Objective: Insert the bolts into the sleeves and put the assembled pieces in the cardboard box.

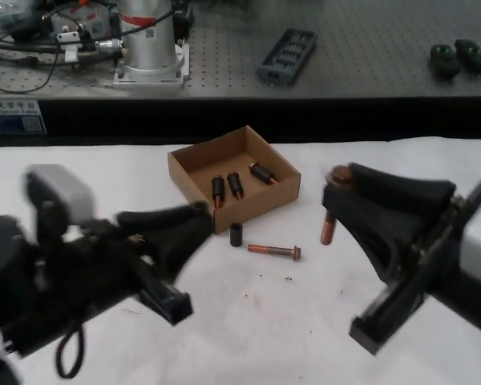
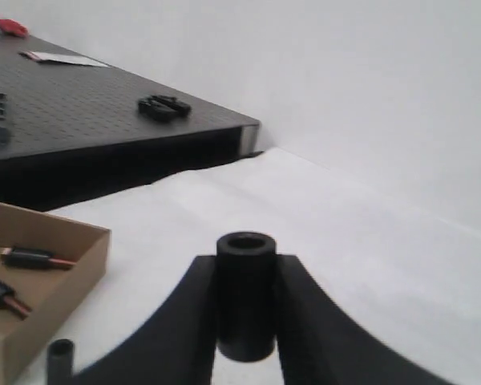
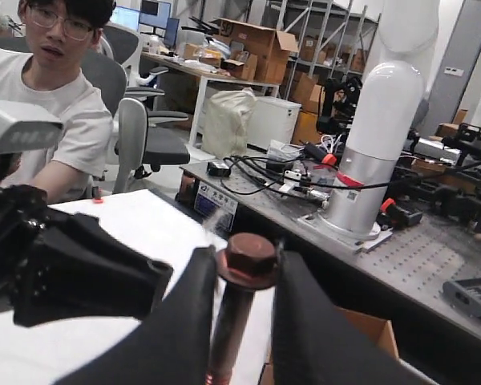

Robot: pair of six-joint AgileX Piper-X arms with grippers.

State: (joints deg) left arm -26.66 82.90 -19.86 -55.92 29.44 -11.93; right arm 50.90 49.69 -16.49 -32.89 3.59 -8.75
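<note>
Nothing is reading legibly. A blue and white label plate (image 1: 14, 116) is sitting on the front edge of the perforated bench (image 1: 369, 56), at ten o'clock from the cardboard box (image 1: 260, 207), its characters too small to make out. A small sticker (image 1: 148, 34) is showing on the silver column (image 1: 148, 56), at eleven o'clock, equally unreadable.
</note>
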